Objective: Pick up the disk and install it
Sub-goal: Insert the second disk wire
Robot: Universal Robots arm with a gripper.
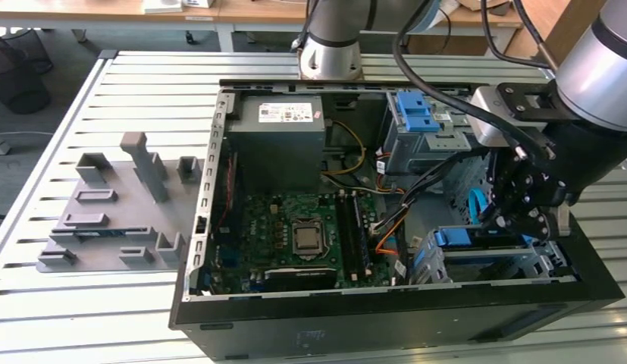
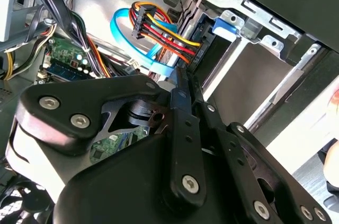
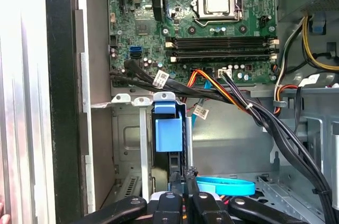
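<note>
The disk (image 3: pixel 168 134) stands on edge in the grey metal drive cage (image 3: pixel 127 144) at the case's front corner, its blue plastic carrier facing up and its dark body below. In the exterior view the blue carrier of the disk (image 1: pixel 473 238) sits in the cage at the exterior view's right. My gripper (image 1: pixel 512 221) hangs just over that cage. In both wrist views the black fingers lie pressed together with nothing between them; my gripper (image 3: pixel 185 174) has its tips at the disk's edge, beside a light-blue data cable (image 3: pixel 225 186). My gripper (image 2: pixel 183 78) points almost straight down at the disk.
The open computer case (image 1: pixel 394 299) lies on a slatted metal table (image 1: pixel 121 83). Inside are the green motherboard (image 1: pixel 293 227), a grey power-supply box (image 1: pixel 277 125) and a second cage with a blue latch (image 1: pixel 419 114). Thick black cables (image 3: pixel 254 113) cross near the cage. A grey fixture plate (image 1: pixel 111 212) lies outside.
</note>
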